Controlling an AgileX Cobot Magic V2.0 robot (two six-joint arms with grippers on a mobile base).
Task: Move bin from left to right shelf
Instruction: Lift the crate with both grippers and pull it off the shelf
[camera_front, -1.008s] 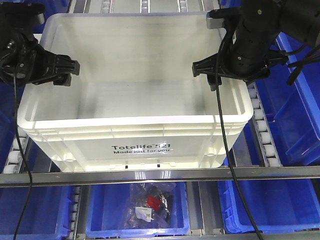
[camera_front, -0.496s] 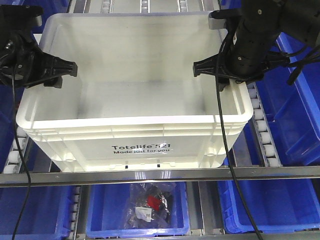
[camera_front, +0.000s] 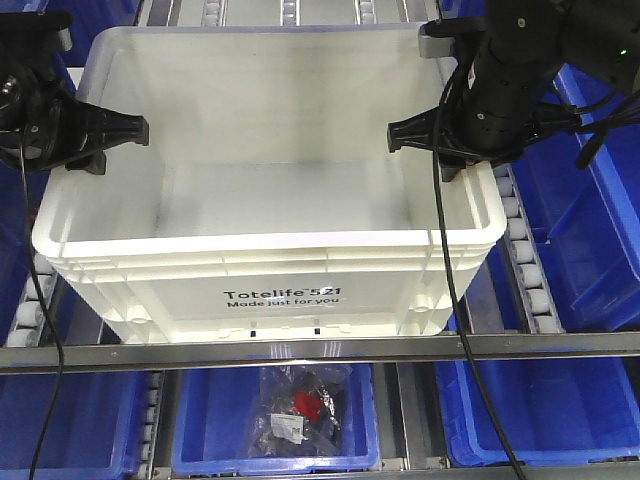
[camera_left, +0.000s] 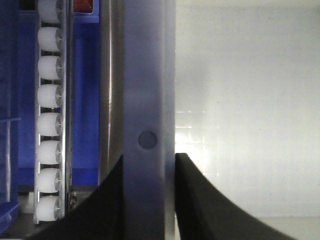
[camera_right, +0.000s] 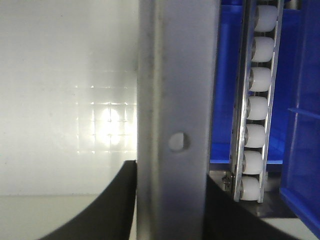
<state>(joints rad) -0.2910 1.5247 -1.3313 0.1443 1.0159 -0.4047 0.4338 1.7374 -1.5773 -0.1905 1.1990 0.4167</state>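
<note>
Left gripper (camera_front: 115, 147) is straddling the left wall of the bin (camera_front: 300, 262), one black finger inside and one outside. In the left wrist view both fingers (camera_left: 197, 200) sit flush against either side of the rim, so it's closed down to about the wall's thickness and clamped on the bin, with nothing else in it.

Right gripper (camera_front: 420, 152) is doing the same thing on the right wall, roughly level with the left one. The right wrist view shows its dark fingers (camera_right: 112, 210) pressed to both faces of the rim (the rim looks grey and shadowed from that close).

The bin is the big white tote with "Totelife 521 Made just for you" printed in black on its front wall. It's on the upper shelf level with its front wall right at the shelf's front edge, just behind the metal front rail (camera_front: 560, 345). It fills most of the lane, with a roller track (camera_front: 522, 250) running along its right side and another along its left. I can't tell whether its bottom is touching the rollers or is lifted a bit.

Blue bins (camera_front: 590, 230) sit beside it on the right. Under the front edge, on the lower level, a smaller blue bin (camera_front: 200, 440) holds a clear bag (camera_front: 298, 410) with something red in it.
</note>
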